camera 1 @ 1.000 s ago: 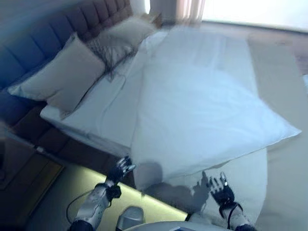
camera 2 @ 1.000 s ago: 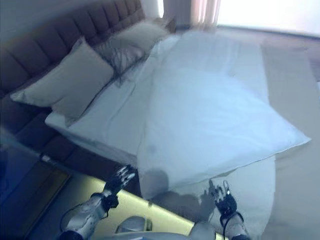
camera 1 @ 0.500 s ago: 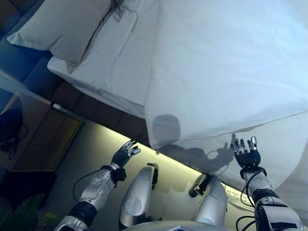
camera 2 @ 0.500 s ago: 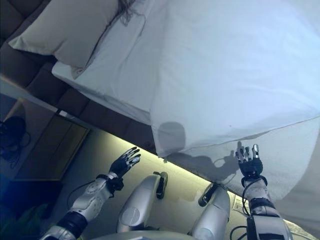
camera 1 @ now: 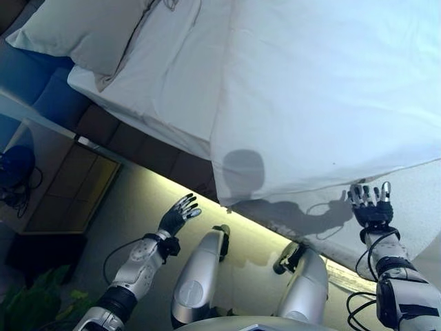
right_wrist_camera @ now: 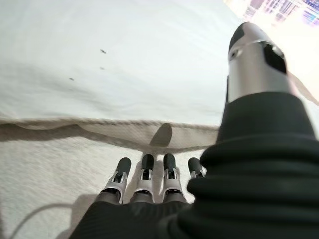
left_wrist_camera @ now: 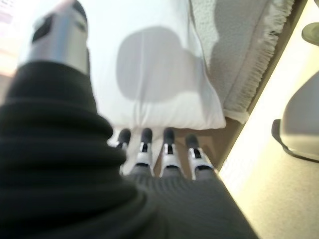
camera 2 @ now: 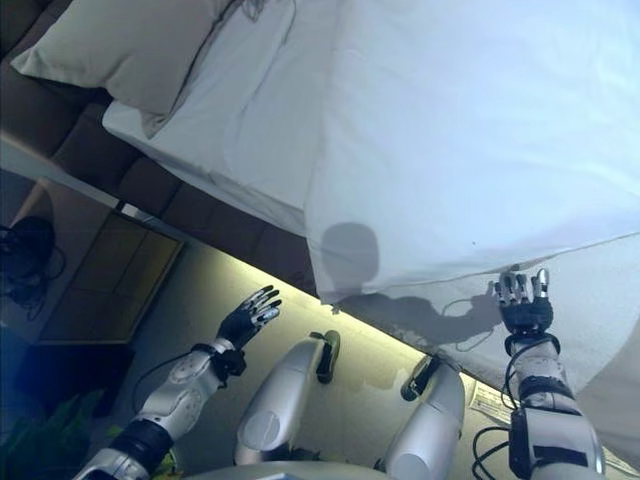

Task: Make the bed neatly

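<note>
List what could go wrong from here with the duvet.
1. Neither hand grips: the right hand is open just below the duvet edge, so a grab could miss it.
2. The left hand hangs open off the bed, so a one-handed pull would skew the duvet.

Open floor (camera 1: 148,200) beside overhanging duvet (camera 1: 324,103)

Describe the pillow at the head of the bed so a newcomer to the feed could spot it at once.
Start at the big white duvet covering most of the bed, then follow the white sheet toward the dark padded headboard. The plump beige square pillow leans there, near the view's upper left corner. Its warm beige cloth sets it apart from the white bedding beside it.
</note>
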Tool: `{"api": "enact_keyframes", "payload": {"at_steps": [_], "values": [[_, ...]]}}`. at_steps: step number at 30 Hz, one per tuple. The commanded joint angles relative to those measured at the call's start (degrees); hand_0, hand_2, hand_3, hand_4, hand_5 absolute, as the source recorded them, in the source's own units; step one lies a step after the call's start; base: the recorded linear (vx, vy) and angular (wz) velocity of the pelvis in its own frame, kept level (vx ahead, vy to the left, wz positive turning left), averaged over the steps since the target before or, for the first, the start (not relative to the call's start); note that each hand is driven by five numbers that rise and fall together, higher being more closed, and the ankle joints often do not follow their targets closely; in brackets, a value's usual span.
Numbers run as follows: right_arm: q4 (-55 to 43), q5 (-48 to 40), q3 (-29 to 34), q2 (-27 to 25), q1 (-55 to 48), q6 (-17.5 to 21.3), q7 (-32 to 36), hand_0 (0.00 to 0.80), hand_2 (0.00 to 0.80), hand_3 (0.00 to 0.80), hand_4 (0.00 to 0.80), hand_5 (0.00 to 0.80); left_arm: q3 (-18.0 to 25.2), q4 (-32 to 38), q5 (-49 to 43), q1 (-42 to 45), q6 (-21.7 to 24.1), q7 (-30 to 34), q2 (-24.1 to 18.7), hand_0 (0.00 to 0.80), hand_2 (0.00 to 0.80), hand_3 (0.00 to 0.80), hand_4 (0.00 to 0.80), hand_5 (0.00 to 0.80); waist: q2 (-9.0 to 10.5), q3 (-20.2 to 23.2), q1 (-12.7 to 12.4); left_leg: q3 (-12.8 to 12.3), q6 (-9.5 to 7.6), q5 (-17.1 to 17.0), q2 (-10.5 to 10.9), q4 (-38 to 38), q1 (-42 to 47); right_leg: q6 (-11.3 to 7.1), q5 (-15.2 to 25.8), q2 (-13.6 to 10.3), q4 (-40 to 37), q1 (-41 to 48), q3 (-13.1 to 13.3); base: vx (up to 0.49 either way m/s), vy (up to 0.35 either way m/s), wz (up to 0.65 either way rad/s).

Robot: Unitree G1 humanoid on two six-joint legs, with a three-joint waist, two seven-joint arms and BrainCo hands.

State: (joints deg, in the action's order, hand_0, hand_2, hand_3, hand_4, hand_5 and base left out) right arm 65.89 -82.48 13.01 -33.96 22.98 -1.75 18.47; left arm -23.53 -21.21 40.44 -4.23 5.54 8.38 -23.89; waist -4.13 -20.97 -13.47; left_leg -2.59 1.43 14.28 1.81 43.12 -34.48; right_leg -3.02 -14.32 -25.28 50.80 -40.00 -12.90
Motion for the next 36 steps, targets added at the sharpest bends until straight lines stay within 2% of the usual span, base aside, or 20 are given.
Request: {"api": "enact_keyframes", "payload": {"at_steps": [1,9,10,18,19,20,29,30,33,34,35,36], "values": [[2.5,-1.1,2.3,-4.0,0.9,-1.3,1.0,0.000,0.000,0.000,0.000,0.000,0.6,2.3,2.8,-0.2,2.0,0.3,-1.7,0.000,0.000,0.000,0.000,0.000,-1.33,1.2,-1.0,1.4,-0.54,-1.8,-2.4,0.3,-2.4,-8.43,15.3,-0.9,-6.7,-3.2,5.2,0.028,0.004,0.11],[3.8,-1.7,2.3,-6.6,2.5,-1.8,1.0,0.000,0.000,0.000,0.000,0.000,0.4,3.3,3.6,-0.6,1.5,-0.2,-2.0,0.000,0.000,0.000,0.000,0.000,-2.16,0.3,-1.1,1.7,-0.07,-2.1,-2.5,0.8,-4.0,-8.64,15.2,-0.7,-5.7,-5.3,6.1,0.028,-0.007,0.05],[3.9,-1.6,2.0,-7.0,3.2,-1.9,1.3,0.000,0.000,0.000,0.000,0.000,0.2,3.4,3.9,-0.8,1.5,-0.3,-2.0,0.000,0.000,0.000,0.000,0.000,-2.41,0.5,-1.2,2.0,0.13,-0.6,-2.6,1.2,-3.8,-9.63,13.8,-0.4,-4.8,-5.4,6.8,0.090,0.015,0.07],[3.2,-1.2,0.9,-10.0,7.1,-2.9,0.4,0.000,0.000,0.000,0.000,0.000,0.0,4.1,5.3,-1.0,1.7,0.2,-3.0,0.000,0.000,0.000,0.000,0.000,-2.76,0.6,-1.6,1.8,0.47,-1.2,-2.6,1.0,-5.1,-9.80,14.0,-0.2,-4.5,-7.0,7.4,0.035,0.003,0.08],[3.2,-0.8,0.7,-10.2,7.4,-2.8,0.0,0.502,0.502,0.502,0.502,0.502,-0.1,4.1,5.5,-0.9,1.7,0.2,-3.0,0.000,0.000,0.000,0.000,0.000,-2.75,0.6,-1.6,1.7,0.49,-1.4,-2.7,0.8,-5.1,-9.84,14.0,-0.3,-4.6,-7.0,7.4,0.034,0.021,0.02],[3.1,-0.2,0.5,-10.5,7.7,-2.8,-0.2,0.800,0.800,0.800,0.800,0.800,-0.3,4.2,5.7,-0.8,1.8,-0.1,-3.0,0.000,0.000,0.000,0.000,0.000,-2.75,0.7,-1.7,1.7,0.53,-1.5,-2.6,0.6,-4.9,-9.85,14.0,-0.4,-4.7,-6.9,7.3,0.033,0.025,0.01],[2.7,2.1,0.2,-11.6,9.7,-5.0,1.7,0.800,0.800,0.800,0.800,0.800,-0.8,3.0,5.8,0.1,2.2,0.4,-2.8,0.000,0.000,0.000,0.000,0.000,-2.72,1.6,-2.0,1.2,0.64,-1.9,-2.6,-1.0,-3.1,-9.56,13.7,-0.9,-5.0,-5.5,7.2,0.017,0.024,0.03],[2.6,2.3,0.1,-11.5,9.7,-5.2,2.0,0.800,0.800,0.800,0.800,0.800,-0.9,3.1,5.6,0.2,2.2,0.4,-2.8,0.000,0.000,0.000,0.000,0.000,-2.61,1.5,-2.0,0.8,0.48,-3.2,-2.6,-1.2,-3.4,-8.69,14.9,-1.2,-5.5,-5.7,6.7,-0.044,0.024,0.17],[2.2,1.8,0.2,-11.1,9.4,-5.6,2.4,0.800,0.800,0.800,0.800,0.800,-0.9,3.3,5.6,0.5,2.3,0.4,-3.1,0.000,0.000,0.000,0.000,0.000,-2.44,1.6,-1.9,0.7,0.46,-3.4,-2.7,-1.9,-2.6,-8.73,14.9,-1.2,-5.8,-5.0,6.6,0.028,0.014,0.20],[2.2,1.6,0.2,-11.0,9.4,-5.6,2.4,0.800,0.800,0.800,0.800,0.800,-0.9,3.2,5.7,0.5,2.5,0.4,-3.2,0.000,0.000,0.000,0.000,0.000,-2.48,1.9,-2.0,1.0,0.63,-2.1,-2.8,-1.7,-2.0,-9.59,13.7,-1.0,-5.3,-4.6,7.0,-0.001,0.000,0.10],[2.2,1.0,0.3,-10.7,9.4,-5.7,2.4,0.800,0.800,0.800,0.800,0.800,-1.0,3.1,5.8,0.5,2.8,0.3,-3.2,0.000,0.000,0.000,0.000,0.000,-2.34,1.6,-1.8,0.7,0.43,-3.7,-2.8,-2.4,-2.3,-8.75,15.2,-1.1,-6.2,-4.7,6.5,-0.005,-0.002,0.04],[2.2,0.8,0.3,-10.4,9.2,-5.5,2.3,0.800,0.800,0.800,0.800,0.800,-0.9,3.0,5.9,0.6,3.1,0.2,-3.2,0.000,0.000,0.000,0.000,0.000,-2.33,1.5,-1.8,0.7,0.43,-3.6,-2.9,-2.5,-2.0,-8.81,15.1,-1.1,-6.2,-4.5,6.5,-0.095,-0.003,0.03]]}}
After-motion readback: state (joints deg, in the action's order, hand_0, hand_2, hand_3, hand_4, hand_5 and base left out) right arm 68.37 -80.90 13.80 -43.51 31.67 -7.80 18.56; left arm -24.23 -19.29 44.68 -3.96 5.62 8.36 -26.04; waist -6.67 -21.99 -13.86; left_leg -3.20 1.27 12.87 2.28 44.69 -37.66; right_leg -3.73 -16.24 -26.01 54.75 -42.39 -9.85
